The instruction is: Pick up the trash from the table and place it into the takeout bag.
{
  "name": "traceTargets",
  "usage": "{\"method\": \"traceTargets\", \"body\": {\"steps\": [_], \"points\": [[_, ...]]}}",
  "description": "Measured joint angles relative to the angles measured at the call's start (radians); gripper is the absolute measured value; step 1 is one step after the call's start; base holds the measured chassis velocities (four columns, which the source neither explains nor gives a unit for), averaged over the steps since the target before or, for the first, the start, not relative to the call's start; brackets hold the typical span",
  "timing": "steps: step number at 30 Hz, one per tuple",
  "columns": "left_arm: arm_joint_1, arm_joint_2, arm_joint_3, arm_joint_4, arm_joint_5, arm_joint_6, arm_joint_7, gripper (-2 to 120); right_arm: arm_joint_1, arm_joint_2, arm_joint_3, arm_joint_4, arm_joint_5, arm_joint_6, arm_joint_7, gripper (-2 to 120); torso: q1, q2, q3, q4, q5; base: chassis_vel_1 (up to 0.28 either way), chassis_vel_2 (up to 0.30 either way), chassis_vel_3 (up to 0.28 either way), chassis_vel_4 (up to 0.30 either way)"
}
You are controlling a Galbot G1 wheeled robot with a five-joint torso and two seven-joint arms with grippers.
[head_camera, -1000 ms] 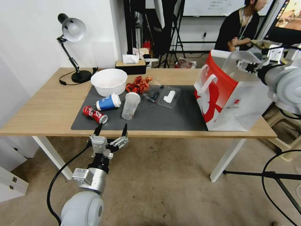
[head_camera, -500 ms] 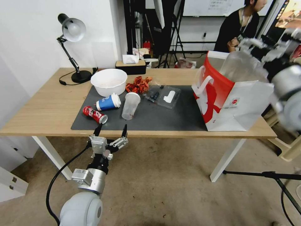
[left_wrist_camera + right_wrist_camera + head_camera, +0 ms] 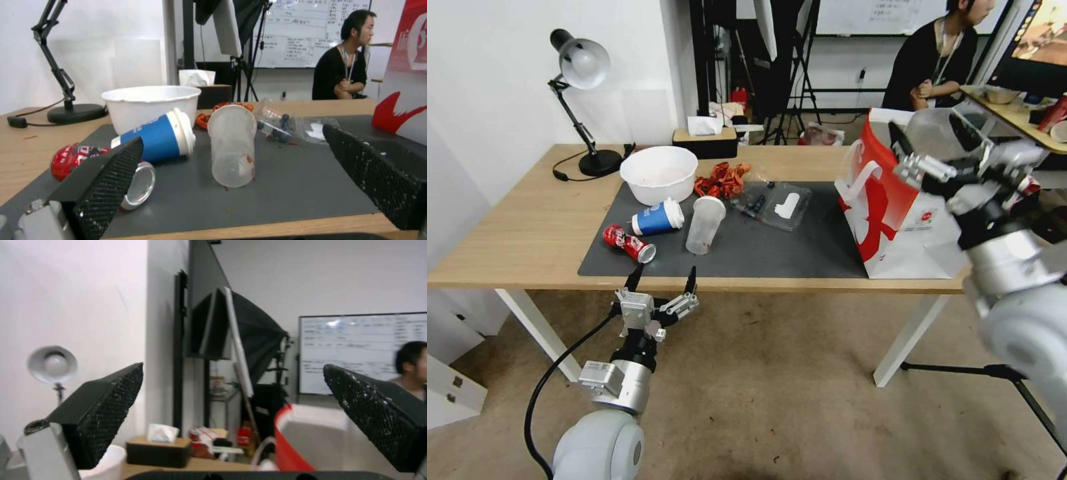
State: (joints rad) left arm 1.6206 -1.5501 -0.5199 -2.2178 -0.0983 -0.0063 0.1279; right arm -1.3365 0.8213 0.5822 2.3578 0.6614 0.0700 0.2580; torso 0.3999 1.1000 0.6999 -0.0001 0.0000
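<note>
Two pincers are mine, and the nearer one decides the coming move: my left gripper (image 3: 662,280) hangs just in front of the table's (image 3: 514,233) front edge, fingers spread wide and holding nothing. Directly ahead of it, at the near left of the dark mat (image 3: 774,247), lies the red soda can (image 3: 628,243) on its side, long axis slanting across my line of reach, open end toward me. Just behind it rests the blue paper cup (image 3: 658,217), also toppled, white lid pointing toward the clear plastic cup (image 3: 704,224), which lies tipped with its mouth away from me. Beyond them stands the white bowl (image 3: 658,173), then red scraps (image 3: 721,179) and a clear clamshell tray (image 3: 778,204). Farther right, the takeout bag (image 3: 920,227) stands upright at the table's end. My right gripper (image 3: 937,147) hovers over its open mouth, fingers apart and empty. By my judgement the left arm is far nearer the can.
</note>
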Motion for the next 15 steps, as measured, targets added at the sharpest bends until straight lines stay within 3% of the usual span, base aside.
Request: {"method": "traceTargets", "body": {"steps": [6,15], "points": [[0.006,0.001,-0.002,0.000,0.003,-0.002,-0.001,100,-0.160,0.106,-0.009,0.002,-0.164,0.061,0.050,98,0.000,0.000,0.000,0.0000,-0.0001,0.000,0.000,0.000,0.000],[0.007,0.006,0.000,0.014,0.006,-0.005,-0.001,100,-0.312,0.211,-0.035,-0.072,-0.268,0.154,0.059,98,0.000,0.000,0.000,-0.0001,-0.0001,0.000,0.000,0.000,0.000]]}}
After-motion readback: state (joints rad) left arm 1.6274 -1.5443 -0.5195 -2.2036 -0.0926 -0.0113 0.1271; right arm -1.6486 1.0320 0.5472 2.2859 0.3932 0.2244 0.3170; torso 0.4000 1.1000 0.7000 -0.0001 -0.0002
